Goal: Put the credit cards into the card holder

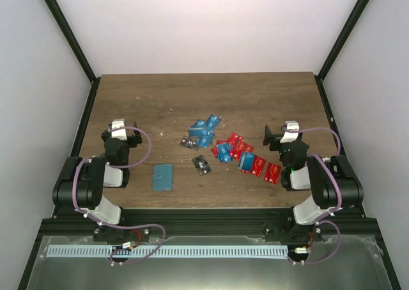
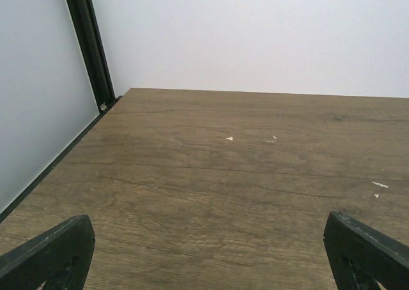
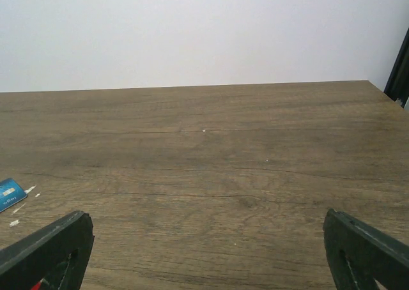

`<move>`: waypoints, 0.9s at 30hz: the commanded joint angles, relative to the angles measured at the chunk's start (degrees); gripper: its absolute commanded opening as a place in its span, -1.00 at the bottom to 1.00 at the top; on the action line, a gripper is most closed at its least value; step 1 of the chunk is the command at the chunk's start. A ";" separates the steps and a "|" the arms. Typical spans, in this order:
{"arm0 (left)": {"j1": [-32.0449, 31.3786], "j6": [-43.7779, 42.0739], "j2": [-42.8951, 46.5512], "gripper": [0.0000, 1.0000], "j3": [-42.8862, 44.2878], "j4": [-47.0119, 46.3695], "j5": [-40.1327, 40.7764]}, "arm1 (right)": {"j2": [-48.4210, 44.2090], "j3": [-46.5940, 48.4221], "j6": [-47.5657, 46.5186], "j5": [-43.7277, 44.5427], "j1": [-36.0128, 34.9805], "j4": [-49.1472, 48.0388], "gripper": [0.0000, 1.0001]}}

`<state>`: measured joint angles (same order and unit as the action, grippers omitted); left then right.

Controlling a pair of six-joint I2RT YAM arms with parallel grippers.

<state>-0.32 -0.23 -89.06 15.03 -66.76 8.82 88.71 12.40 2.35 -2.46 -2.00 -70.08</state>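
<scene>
Top external view, nearest first: left gripper (image 1: 119,128) and right gripper (image 1: 282,134) both stand spread wide, holding nothing. The teal card holder (image 1: 163,177) lies flat beside the left arm; the credit cards (image 1: 223,151) scatter mid-table, some overlapping. Thin, stiff, slick and light, they likely need pinching at a raised, overlapping edge. Right wrist catches one blue card (image 3: 9,194) at its margin; left wrist shows only bare table (image 2: 243,175).

- Cannot count the credit cards (image 1: 223,151) from the top view: they overlap, and several are partly covered.
- Cannot read the pale marks on the black cards (image 1: 202,165): too small.
- Cannot tell whether the card holder (image 1: 163,177) lies open or closed.
- See only the finger tips of the left gripper (image 2: 208,255) and the right gripper (image 3: 208,255); the rest is cropped by the bottom edge of each wrist view.
- See a blue card (image 3: 9,195) cropped by the left edge of the right wrist view.
- See a red sliver (image 3: 36,284) at the bottom edge, too little to identify.
</scene>
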 commanded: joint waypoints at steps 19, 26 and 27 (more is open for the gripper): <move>-0.05 -0.18 0.15 1.00 0.77 -1.47 -0.43 | -4.08 1.06 -1.50 4.35 -1.31 -0.01 1.00; -0.12 4.17 20.01 1.00 16.55 42.44 4.72 | -20.74 17.44 5.48 2.85 -3.97 38.95 1.00; -0.12 7.04 21.95 1.00 19.75 49.45 5.54 | -22.75 18.85 11.50 1.91 -3.91 41.25 1.00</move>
<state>-0.32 0.95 -76.27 22.83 -44.34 10.81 73.21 23.86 4.03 1.74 -5.28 -45.74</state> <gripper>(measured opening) 0.999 0.999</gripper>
